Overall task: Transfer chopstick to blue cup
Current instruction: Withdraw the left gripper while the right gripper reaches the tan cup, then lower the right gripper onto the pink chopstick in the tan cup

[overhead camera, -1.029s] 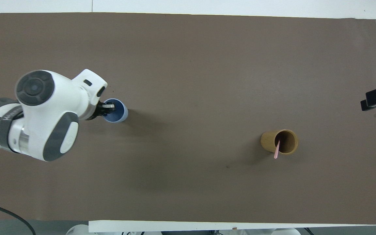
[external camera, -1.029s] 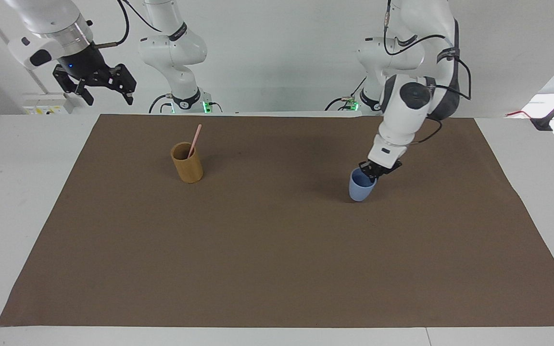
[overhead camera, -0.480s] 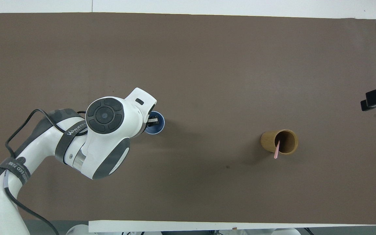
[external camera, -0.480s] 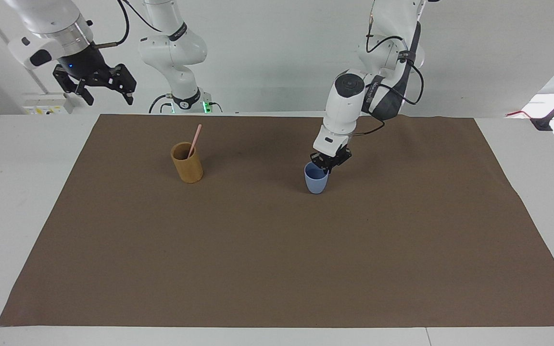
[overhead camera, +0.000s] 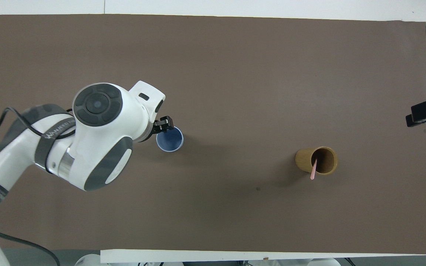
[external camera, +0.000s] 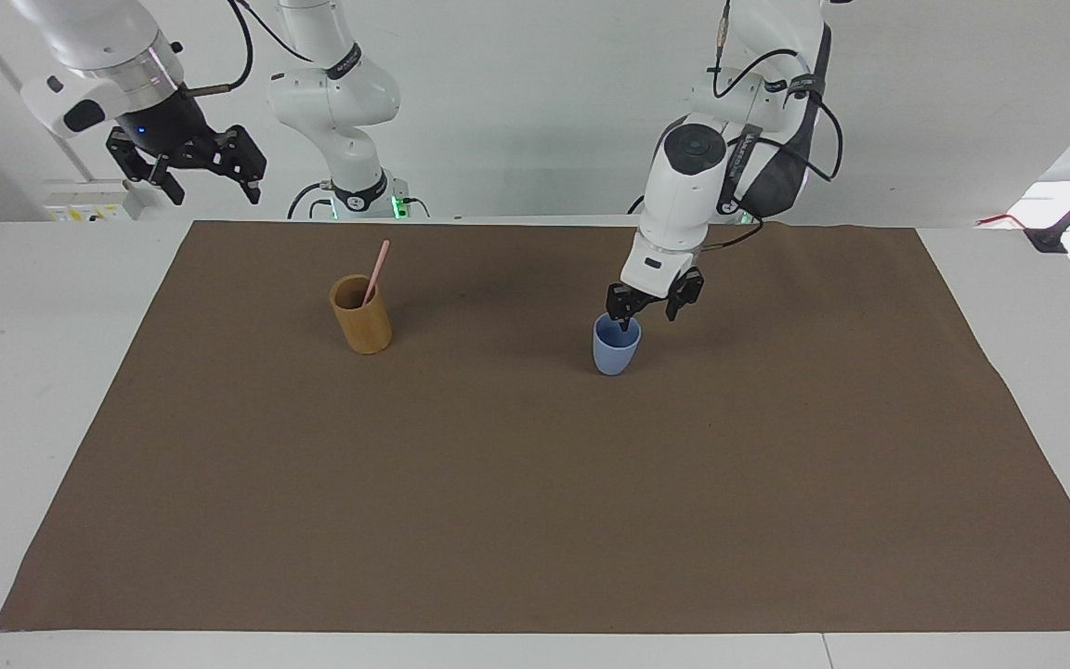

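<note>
Left gripper [external camera: 653,311] had just released the blue cup [external camera: 616,345] mid-worktop, jaws spread above its rim. Right gripper [external camera: 189,167] waited aloft, jaws apart. Chopstick [external camera: 375,272] remained in wooden cup [external camera: 361,314]; transfer not begun.

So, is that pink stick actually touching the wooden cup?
Touching. The facing view shows the chopstick standing tilted inside the wooden cup, its shaft leaning on the rim.
</note>
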